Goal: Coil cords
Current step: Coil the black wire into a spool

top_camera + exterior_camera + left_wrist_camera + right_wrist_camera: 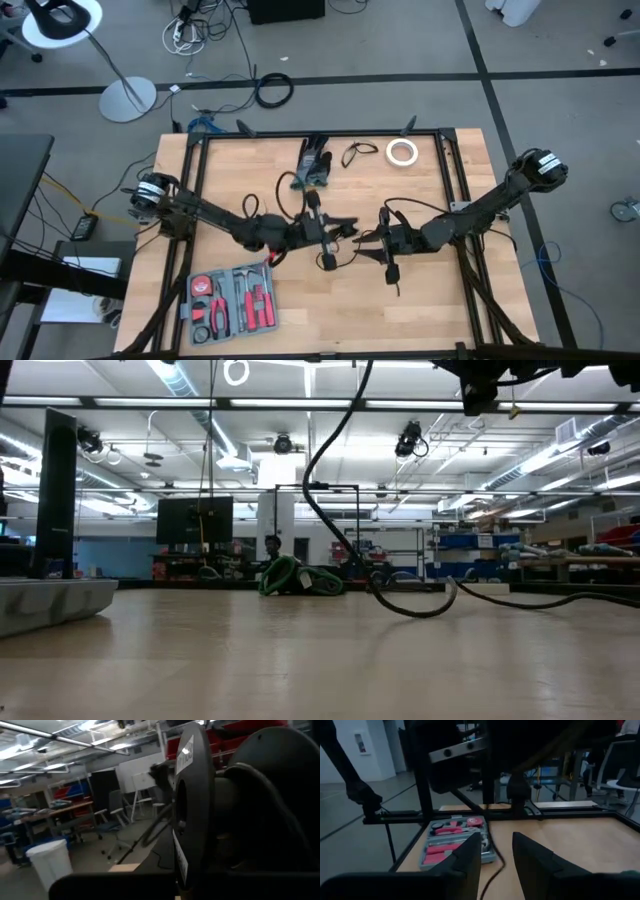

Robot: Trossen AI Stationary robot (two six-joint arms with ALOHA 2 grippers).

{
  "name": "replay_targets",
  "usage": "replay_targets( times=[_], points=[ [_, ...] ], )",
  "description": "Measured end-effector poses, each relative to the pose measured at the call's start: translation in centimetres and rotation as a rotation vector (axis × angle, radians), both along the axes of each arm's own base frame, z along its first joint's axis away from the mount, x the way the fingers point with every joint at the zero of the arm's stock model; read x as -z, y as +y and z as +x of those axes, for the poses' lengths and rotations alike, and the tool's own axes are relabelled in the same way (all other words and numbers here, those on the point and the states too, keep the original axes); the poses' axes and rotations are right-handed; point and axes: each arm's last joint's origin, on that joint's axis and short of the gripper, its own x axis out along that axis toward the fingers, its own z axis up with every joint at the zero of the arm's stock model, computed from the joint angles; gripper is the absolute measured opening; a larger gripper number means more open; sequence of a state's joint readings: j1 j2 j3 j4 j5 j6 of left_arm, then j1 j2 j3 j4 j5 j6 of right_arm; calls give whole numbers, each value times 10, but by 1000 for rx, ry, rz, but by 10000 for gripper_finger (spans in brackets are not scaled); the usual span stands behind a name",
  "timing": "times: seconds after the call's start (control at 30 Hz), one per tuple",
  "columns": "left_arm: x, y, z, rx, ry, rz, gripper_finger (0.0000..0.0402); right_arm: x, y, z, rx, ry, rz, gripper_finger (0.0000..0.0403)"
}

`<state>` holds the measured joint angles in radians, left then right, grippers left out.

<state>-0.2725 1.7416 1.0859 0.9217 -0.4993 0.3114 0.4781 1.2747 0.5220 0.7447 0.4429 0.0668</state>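
At table centre, winding under way: left gripper (335, 231) shut, right gripper (496, 851) parted around cord (392, 272) at five o'clock. Next: feed slack toward nine o'clock.

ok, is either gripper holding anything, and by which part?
Right gripper: a thin black flexible cord runs between its parted jaws; a grip cannot be confirmed. Left gripper: jaws shut, contents cannot be told.
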Motion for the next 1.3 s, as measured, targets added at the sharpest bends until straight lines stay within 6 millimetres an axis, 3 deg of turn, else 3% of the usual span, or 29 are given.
replay_targets(
  times=[0.53,0.93,1.13,1.3],
  points=[
    [-11,48,5,-81,-119,-9,0,-4,-36,14,62,-43,-4,112],
    [-22,56,8,-103,-153,-12,0,-11,-50,19,67,-92,2,112],
    [-23,57,11,-105,-122,-5,0,-20,-47,39,58,-56,-61,112],
    [-24,56,11,-105,-131,-6,0,-22,-46,43,58,-23,-80,111]
  ],
)
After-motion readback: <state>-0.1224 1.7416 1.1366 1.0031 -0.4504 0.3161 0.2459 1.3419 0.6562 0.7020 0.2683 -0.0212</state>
